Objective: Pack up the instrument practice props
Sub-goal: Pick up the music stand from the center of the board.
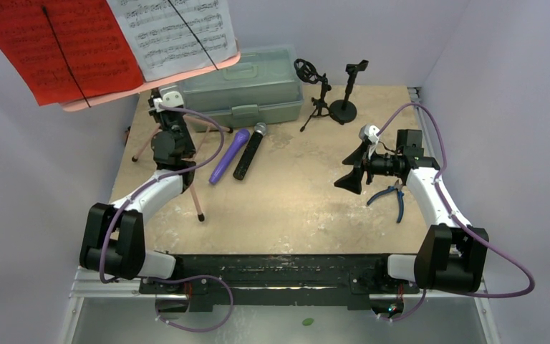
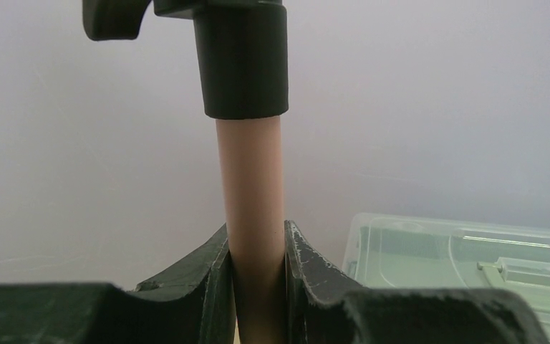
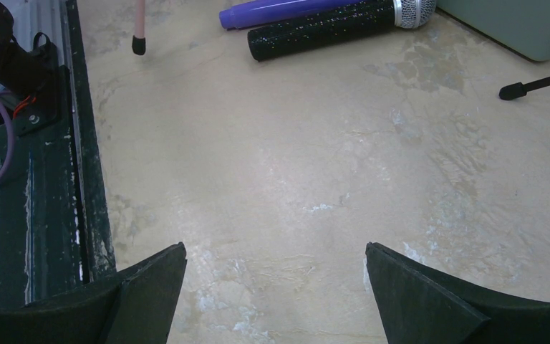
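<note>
The pink tripod (image 1: 197, 201) stands at the table's left with its tray (image 1: 150, 92) holding a red sheet-music page (image 1: 57, 43) and a white one (image 1: 179, 29). My left gripper (image 1: 166, 147) is shut on the tripod's pink pole (image 2: 256, 215), just below a black collar (image 2: 243, 64). The purple microphone (image 1: 228, 156) and the black silver-headed microphone (image 1: 249, 152) lie side by side mid-table; both show in the right wrist view, purple (image 3: 293, 11) and black (image 3: 329, 32). Two small black mic mounts (image 1: 315, 93) (image 1: 345, 93) stand at the back. My right gripper (image 3: 276, 287) is open and empty above bare table.
A grey-green plastic case (image 1: 247, 89) stands at the back behind the microphones, also in the left wrist view (image 2: 465, 265). Blue-handled pliers (image 1: 394, 197) lie under my right arm. A tripod foot (image 3: 138, 43) and a mount leg (image 3: 537, 86) rest on the table.
</note>
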`<state>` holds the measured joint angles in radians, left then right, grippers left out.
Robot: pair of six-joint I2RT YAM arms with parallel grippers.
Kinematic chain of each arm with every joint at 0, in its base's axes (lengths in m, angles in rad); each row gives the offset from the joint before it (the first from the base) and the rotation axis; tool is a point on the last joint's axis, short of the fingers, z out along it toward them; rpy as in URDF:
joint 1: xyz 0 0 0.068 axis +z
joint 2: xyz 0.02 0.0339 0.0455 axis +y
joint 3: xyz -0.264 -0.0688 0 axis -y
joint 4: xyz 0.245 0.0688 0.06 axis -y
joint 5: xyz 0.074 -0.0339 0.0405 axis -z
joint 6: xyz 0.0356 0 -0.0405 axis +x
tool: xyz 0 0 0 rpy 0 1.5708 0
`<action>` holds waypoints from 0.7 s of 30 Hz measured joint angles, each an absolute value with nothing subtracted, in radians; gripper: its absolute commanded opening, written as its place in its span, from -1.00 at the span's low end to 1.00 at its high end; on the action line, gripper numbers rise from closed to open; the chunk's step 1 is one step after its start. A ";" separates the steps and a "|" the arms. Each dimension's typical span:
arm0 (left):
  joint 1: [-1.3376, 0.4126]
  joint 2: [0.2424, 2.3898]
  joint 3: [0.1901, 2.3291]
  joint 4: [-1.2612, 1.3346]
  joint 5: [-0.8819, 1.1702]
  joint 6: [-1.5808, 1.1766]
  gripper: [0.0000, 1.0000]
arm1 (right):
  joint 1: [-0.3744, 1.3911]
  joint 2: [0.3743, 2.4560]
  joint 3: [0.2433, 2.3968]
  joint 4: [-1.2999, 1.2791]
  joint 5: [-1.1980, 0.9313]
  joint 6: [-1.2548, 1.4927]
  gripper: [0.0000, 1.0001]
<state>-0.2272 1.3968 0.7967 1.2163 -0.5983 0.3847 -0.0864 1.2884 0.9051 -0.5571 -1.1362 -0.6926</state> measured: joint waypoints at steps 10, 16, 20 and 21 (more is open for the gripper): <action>-0.225 1.361 0.797 1.201 -0.584 0.409 -1.00 | -0.086 1.289 0.905 -0.560 -1.136 -0.693 0.98; -0.224 1.355 0.797 1.196 -0.604 0.403 -1.00 | -0.086 1.290 0.905 -0.562 -1.135 -0.693 0.98; -0.224 1.341 0.797 1.185 -0.627 0.390 -1.00 | -0.086 1.290 0.905 -0.566 -1.135 -0.695 0.98; -0.224 1.335 0.797 1.184 -0.629 0.383 -1.00 | -0.086 1.290 0.905 -0.568 -1.135 -0.697 0.98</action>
<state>-0.2241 1.3350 0.7971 1.1835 -0.6292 0.3832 -0.0864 1.2896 0.9051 -0.5682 -1.1351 -0.6968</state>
